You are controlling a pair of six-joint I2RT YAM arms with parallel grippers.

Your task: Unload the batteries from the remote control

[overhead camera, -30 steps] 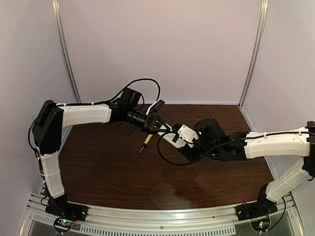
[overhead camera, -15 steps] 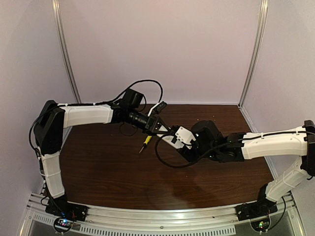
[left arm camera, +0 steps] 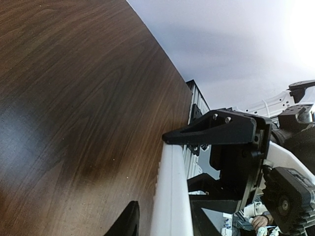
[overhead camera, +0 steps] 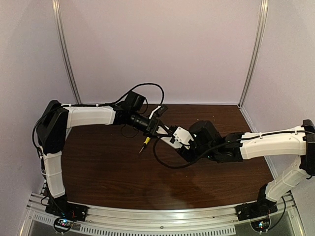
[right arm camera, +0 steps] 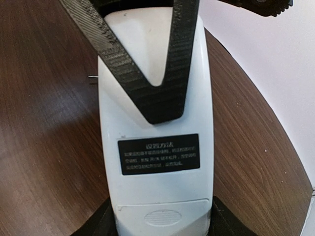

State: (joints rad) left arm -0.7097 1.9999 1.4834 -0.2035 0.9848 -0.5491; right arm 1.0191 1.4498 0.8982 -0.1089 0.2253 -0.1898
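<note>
Remote control [right arm camera: 157,187] is a flat white plastic slab with rounded corners, back showing: black label [right arm camera: 158,154] with white print, ridged oval grip on the cover [right arm camera: 162,216]. Right gripper [right arm camera: 160,223] clamps its sides mid-air over the dark wooden table [overhead camera: 108,172]. Left gripper [overhead camera: 157,129] has a ribbed black finger [right arm camera: 147,88] lying across the far end; can't tell if it's pinching.

Remote control [right arm camera: 157,189] base off-frame.
</note>
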